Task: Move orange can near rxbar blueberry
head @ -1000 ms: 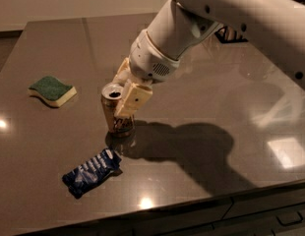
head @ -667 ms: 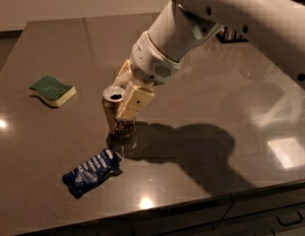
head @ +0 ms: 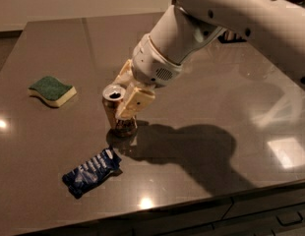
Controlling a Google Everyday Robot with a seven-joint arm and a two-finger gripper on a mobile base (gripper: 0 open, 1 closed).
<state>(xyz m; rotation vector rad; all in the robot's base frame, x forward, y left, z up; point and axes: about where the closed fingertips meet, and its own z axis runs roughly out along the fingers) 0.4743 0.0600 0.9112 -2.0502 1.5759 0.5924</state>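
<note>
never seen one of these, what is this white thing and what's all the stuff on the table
The white thing is a robot arm, seen by a single camera looking down on a dark table. At the arm's end is a two-finger claw, open at a small orange can that stands upright on the table. Just in front of the can lies a dark blue rxbar blueberry, close but not touching. A green-and-yellow sponge lies toward the picture's left.

Dim; shadow (head: pixel 192 151) from fingers (head: pixel 135 100) at can (head: pixel 113 94)
</note>
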